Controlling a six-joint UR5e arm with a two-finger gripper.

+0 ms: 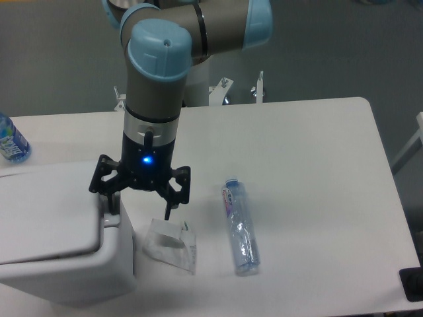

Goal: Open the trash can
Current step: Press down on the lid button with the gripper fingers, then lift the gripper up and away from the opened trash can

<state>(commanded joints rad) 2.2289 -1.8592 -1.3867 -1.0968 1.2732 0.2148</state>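
Observation:
The trash can (63, 274) is a large white boxy bin at the table's front left corner. Its flat lid (46, 211) looks slightly raised along its right edge. The grey latch strip (110, 218) sits on the rim at the lid's right side. My gripper (139, 208) hangs at a tilt over the bin's right edge, open and holding nothing. Its left finger (111, 198) rests on or just above the latch strip. Its right finger (169, 209) hangs off the bin, above the table.
A crumpled clear-white wrapper (170, 244) lies just right of the bin, under the right finger. A clear plastic bottle (239, 226) lies on the white table (304, 172). A blue-labelled bottle (10, 140) stands at the far left edge. A black object (411, 284) is at the lower right corner.

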